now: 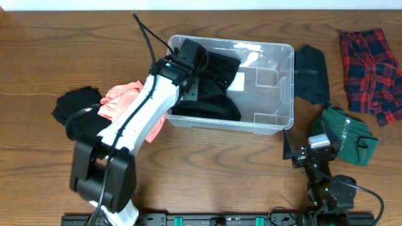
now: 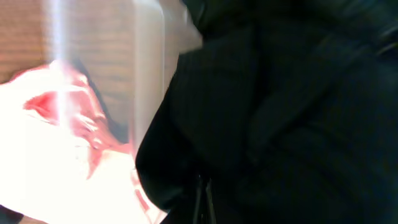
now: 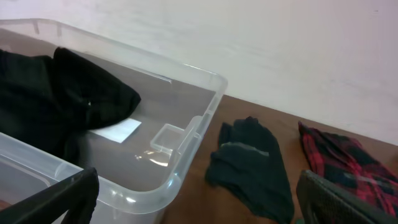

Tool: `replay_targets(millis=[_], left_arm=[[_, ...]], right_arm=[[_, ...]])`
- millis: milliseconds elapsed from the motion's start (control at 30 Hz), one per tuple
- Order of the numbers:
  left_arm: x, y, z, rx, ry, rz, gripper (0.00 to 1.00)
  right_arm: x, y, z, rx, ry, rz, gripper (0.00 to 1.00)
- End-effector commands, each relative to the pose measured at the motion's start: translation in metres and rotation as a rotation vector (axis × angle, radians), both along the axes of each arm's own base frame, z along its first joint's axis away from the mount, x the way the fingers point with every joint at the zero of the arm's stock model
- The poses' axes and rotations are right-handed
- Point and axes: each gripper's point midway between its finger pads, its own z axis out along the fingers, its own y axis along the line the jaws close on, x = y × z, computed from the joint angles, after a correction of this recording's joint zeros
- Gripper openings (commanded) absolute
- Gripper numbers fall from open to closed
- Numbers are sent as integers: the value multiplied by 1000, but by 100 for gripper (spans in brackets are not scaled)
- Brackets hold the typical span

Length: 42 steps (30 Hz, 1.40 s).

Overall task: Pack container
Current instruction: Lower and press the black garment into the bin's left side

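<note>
Around left end effector [image 1: 207, 68], container [image 1: 284, 119]

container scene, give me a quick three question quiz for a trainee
1. True or false: the plaid cloth lies inside the container.
2. Which garment lies in the container? A: a pink one. B: the black garment. C: a green one.
3. Fill in the missing word: the jaws of the right arm stand ___ (open or shut).

Key: 1 false, it lies on the table to the right of the container. 2 B. 3 open.
</note>
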Motion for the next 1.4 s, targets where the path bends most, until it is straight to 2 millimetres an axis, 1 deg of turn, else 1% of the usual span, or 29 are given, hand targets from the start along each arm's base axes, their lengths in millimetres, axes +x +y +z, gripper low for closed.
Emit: replay_targets(millis=[0,67,133,233,400,433,533,600,767,900,1000,1067,1133,1267,1333,1367], left_arm=[[-2,3,-17,26,43,17,6],[-1,2,-15,25,36,16,6],[2,1,-4,12,11,17,6],[8,-2,25,-19,-50,17,6],[15,-6,88,-95,-198,18,6],[15,-6,96,-107,-219,20,6],[11,-4,112,-139,-254,44,6],[10,-8,112,-160,-245,34,6],[8,-22,94,-207,-176,5,6],[9,-35,68,-237,-99,-14,6],[11,-37,40,-210,-33,-10,6],[8,-36,17,-180,28,-3,6],[1,-33,-9,-143,111,3,6],[-20,-24,-54,-65,274,16,6],[-25,-21,-70,-41,322,17,6],[-26,-21,-73,-36,329,14,6]], right_arm=[[0,1,0,10,2,1,99],[0,1,0,10,2,1,99],[0,1,0,10,2,1,99],[0,1,0,10,2,1,99],[0,1,0,10,2,1,99],[0,1,0,10,2,1,99],[0,1,0,10,2,1,99],[0,1,0,10,2,1,99],[0,1,0,10,2,1,99],[0,1,0,10,2,1,99],[0,1,0,10,2,1,99],[0,1,0,10,2,1,99],[0,1,0,10,2,1,99],[0,1,0,10,2,1,99],[0,1,0,10,2,1,99],[0,1,0,10,2,1,99]])
